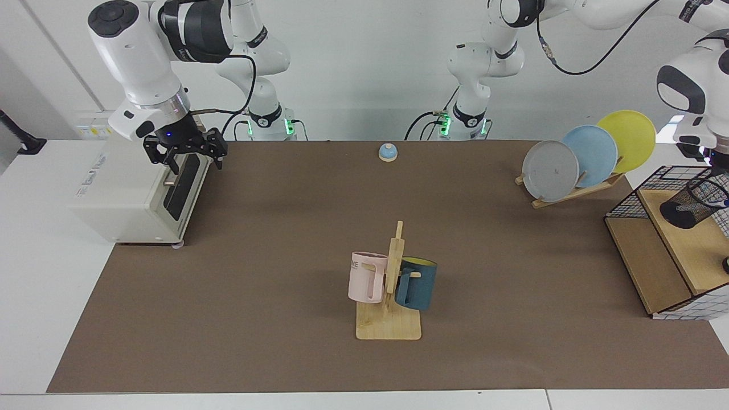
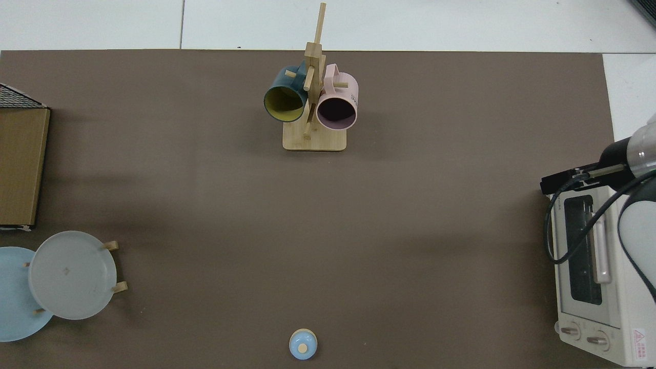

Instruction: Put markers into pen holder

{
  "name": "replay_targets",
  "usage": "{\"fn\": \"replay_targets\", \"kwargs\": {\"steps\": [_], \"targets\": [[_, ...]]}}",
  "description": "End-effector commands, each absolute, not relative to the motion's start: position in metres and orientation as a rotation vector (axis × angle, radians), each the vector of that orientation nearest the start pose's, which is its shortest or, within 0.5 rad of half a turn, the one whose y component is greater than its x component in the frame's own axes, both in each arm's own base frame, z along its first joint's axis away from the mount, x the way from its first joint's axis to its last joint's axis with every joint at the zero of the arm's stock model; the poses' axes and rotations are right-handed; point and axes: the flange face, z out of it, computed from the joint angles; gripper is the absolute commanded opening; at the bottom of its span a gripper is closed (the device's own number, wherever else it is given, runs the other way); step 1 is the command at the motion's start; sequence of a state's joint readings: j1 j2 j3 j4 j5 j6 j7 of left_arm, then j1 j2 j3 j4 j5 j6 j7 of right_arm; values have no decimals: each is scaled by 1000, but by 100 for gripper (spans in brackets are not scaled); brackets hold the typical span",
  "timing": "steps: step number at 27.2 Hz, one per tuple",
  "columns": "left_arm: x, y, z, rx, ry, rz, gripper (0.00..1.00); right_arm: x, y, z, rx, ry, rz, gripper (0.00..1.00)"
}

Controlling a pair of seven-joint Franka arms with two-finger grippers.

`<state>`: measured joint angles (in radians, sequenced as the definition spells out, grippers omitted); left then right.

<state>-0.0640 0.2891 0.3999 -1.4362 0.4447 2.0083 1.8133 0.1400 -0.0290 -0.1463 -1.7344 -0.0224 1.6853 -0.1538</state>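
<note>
Left claw seemingly over pen holder.

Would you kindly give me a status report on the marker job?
Right pincer open, waiting over white toaster oven. Left pincer above black wire-mesh pen holder. Marker not clearly visible.

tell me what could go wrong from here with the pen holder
The pen holder stands upright on the wooden shelf, but it may tip or roll. The left gripper hangs just above it, close to the wire basket, and might snag the wires. The right gripper waits over the toaster oven.
</note>
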Motion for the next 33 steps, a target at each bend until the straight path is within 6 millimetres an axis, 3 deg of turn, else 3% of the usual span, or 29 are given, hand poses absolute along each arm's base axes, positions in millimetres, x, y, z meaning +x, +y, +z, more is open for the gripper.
{"fn": "replay_targets", "kwargs": {"steps": [1,8,15,23,28,33], "targets": [[647,174,583,-1759,1935,378,100,544,-7,574,-3134,-207,30,100],[642,142,573,-1960,1865,225,100,544,-7,573,-3134,-207,32,100],[622,84,548,-2228,1718,181,100,544,-7,574,-3134,-207,30,100],[593,1,529,-2638,1278,137,100,544,-7,573,-3134,-207,32,100],[581,-34,518,-2867,1017,108,100,544,-7,573,-3134,-207,32,100],[576,-71,518,-2974,677,78,100,544,-7,573,-3134,-207,32,100]]}}
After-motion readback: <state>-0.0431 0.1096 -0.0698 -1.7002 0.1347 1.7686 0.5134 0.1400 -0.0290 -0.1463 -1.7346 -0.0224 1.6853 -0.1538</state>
